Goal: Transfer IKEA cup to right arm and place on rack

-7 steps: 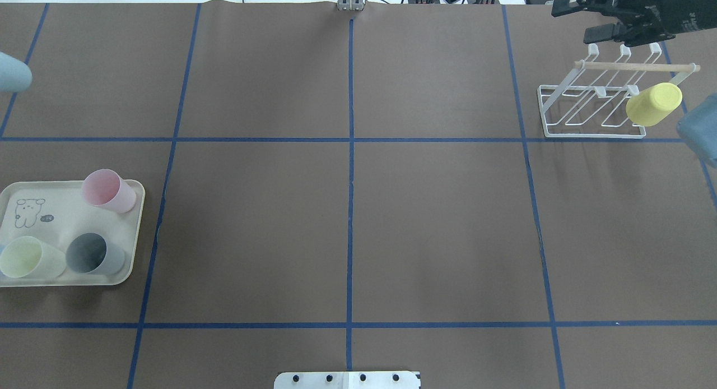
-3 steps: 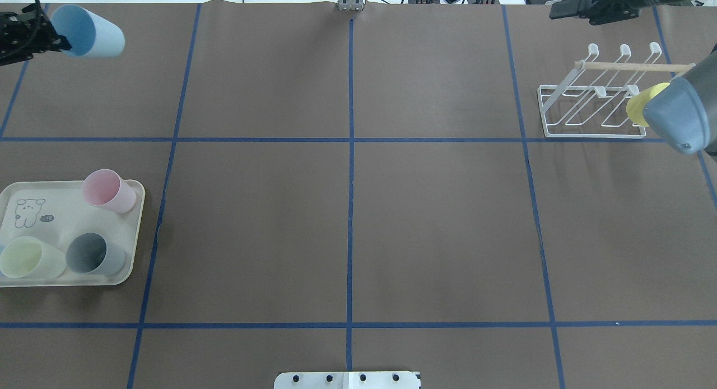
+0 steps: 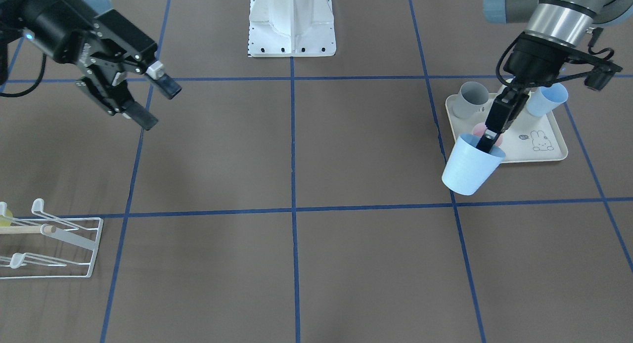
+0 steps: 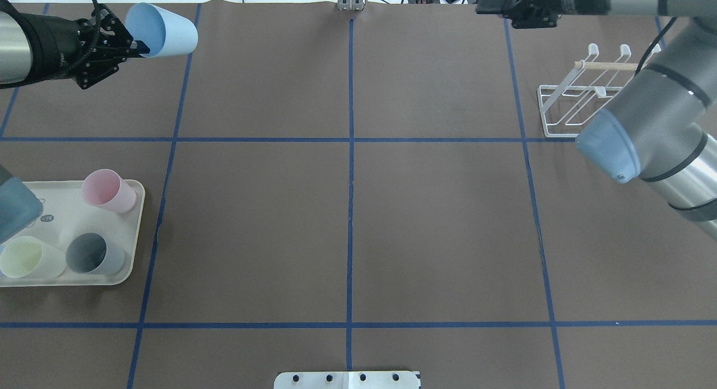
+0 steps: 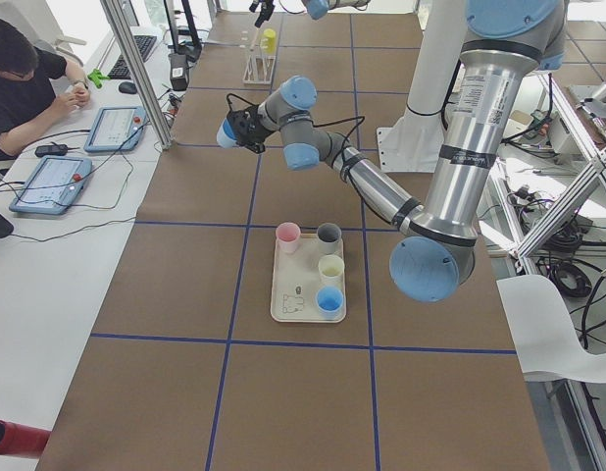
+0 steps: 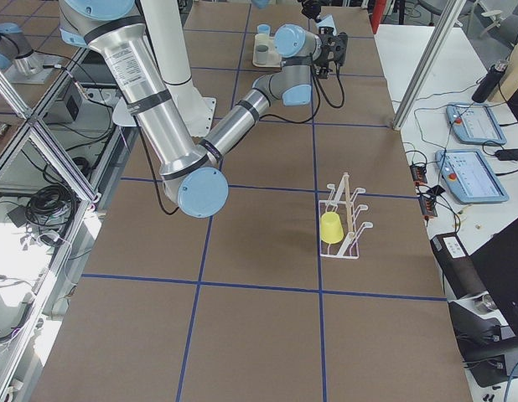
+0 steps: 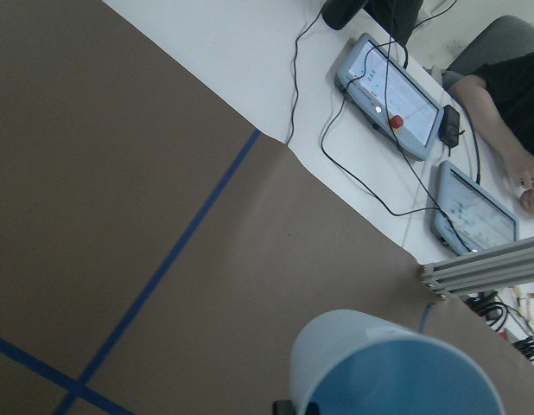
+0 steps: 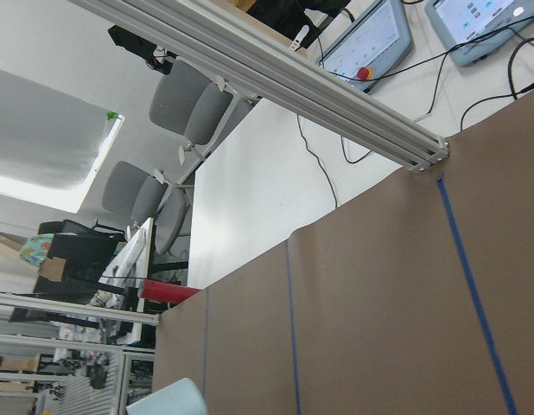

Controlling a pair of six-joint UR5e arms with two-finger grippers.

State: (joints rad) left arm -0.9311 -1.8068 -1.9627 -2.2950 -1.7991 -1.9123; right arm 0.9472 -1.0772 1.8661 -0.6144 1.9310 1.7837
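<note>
My left gripper [image 4: 136, 45] is shut on the rim of a light blue cup [image 4: 163, 30] and holds it on its side above the table's far left. In the front view the gripper [image 3: 487, 138] has one finger inside the cup [image 3: 470, 166]. The cup shows at the bottom right of the left wrist view [image 7: 397, 372]. My right gripper [image 3: 154, 104] is open and empty, raised over the table's far right [image 4: 498, 9]. The white wire rack [image 4: 571, 100] with its wooden dowel stands at the right and holds a yellow cup [image 6: 332, 228]. My right arm hides that cup in the overhead view.
A cream tray [image 4: 67, 215] with a rabbit drawing lies at the left. It holds a pink cup [image 4: 107, 190], a grey cup [image 4: 94, 253], a pale yellow cup [image 4: 25, 256] and a blue cup [image 3: 546, 100]. The robot base [image 3: 292, 21] stands at the near edge.
My left gripper has carried the blue cup rightward, toward the table's middle. My right arm has swung leftward, and its elbow now covers the yellow cup on the rack.
</note>
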